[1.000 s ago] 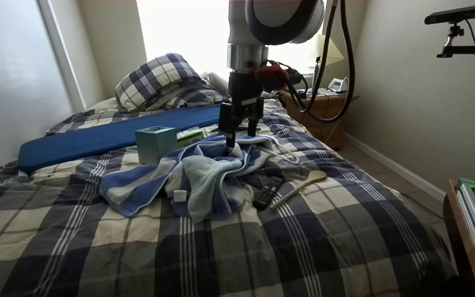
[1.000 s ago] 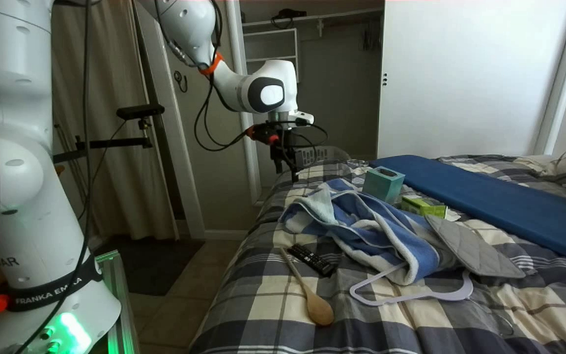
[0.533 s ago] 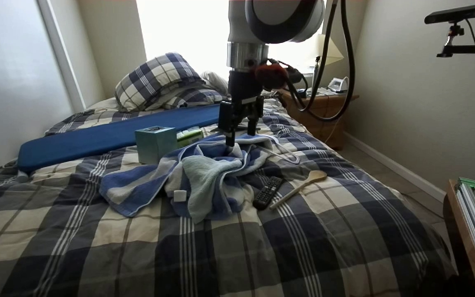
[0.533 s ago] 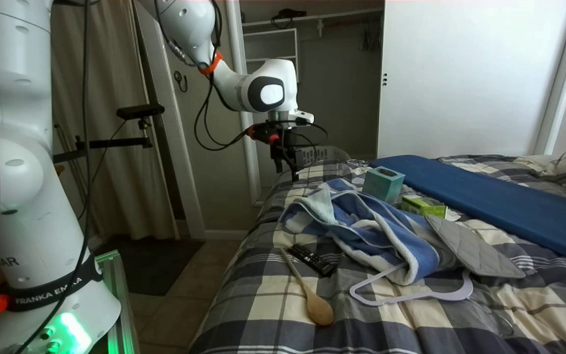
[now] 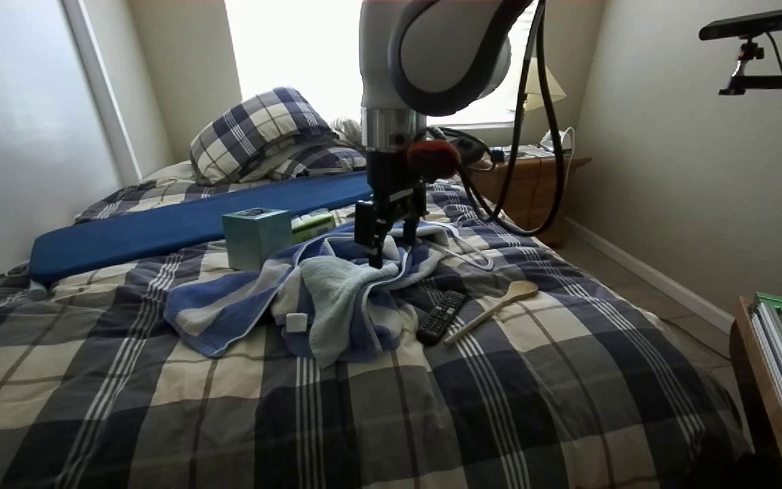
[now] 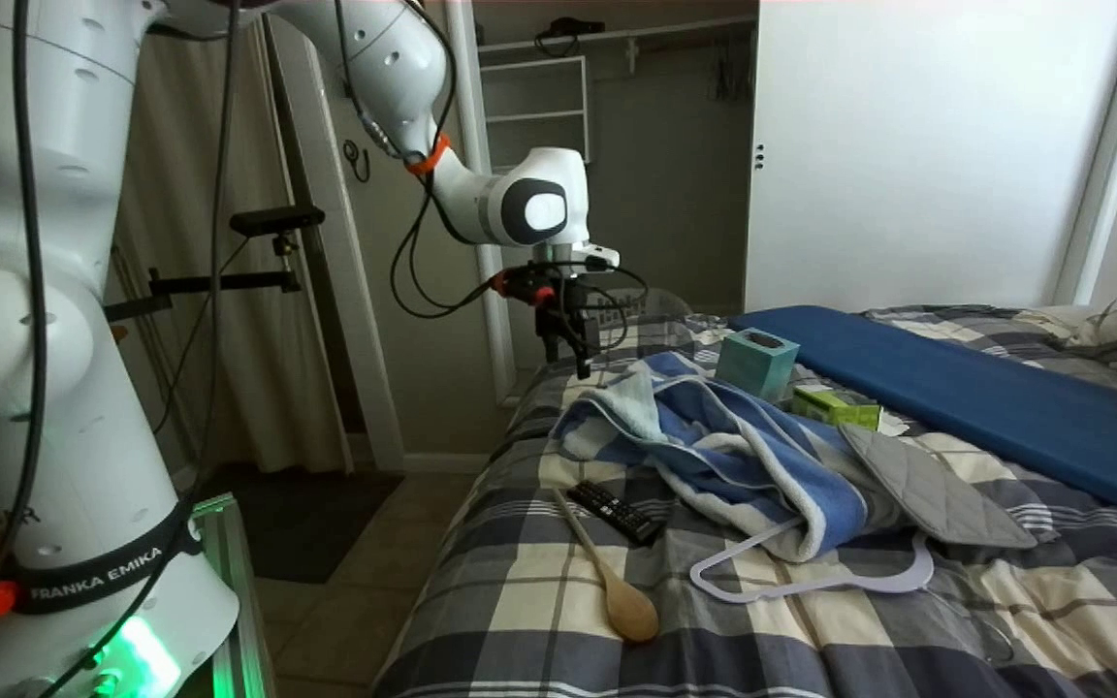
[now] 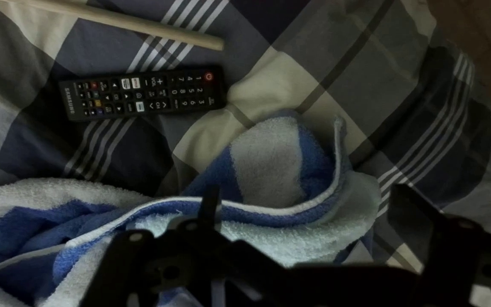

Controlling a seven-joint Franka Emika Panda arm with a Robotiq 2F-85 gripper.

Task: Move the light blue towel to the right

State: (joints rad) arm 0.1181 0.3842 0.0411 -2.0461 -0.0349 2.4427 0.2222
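Note:
The light blue towel (image 5: pixel 338 292) is a small pale cloth. It lies crumpled on a larger blue-and-white striped towel (image 5: pixel 218 316) on the bed. In an exterior view a pale strip of the light blue towel (image 6: pixel 638 412) shows at the near end of the striped heap. My gripper (image 5: pixel 393 252) is open and points down over the heap, by the far edge of the light blue towel. It also shows in an exterior view (image 6: pixel 567 364). In the wrist view the light blue towel (image 7: pixel 279 238) lies between the spread fingers (image 7: pixel 305 194), partly hidden by the gripper body. Nothing is held.
A black remote (image 5: pixel 441 317) and a wooden spoon (image 5: pixel 493 311) lie beside the heap. A white hanger (image 6: pixel 811 586) and a grey quilted pad (image 6: pixel 937 485) touch it. A teal tissue box (image 5: pixel 256 238), a green box (image 5: pixel 313 226) and a blue ironing board (image 5: pixel 180 217) lie behind.
My gripper was still at first, then moved down and slightly left in an exterior view, closer to the light blue towel. Its fingers stay open. The towels have not moved.

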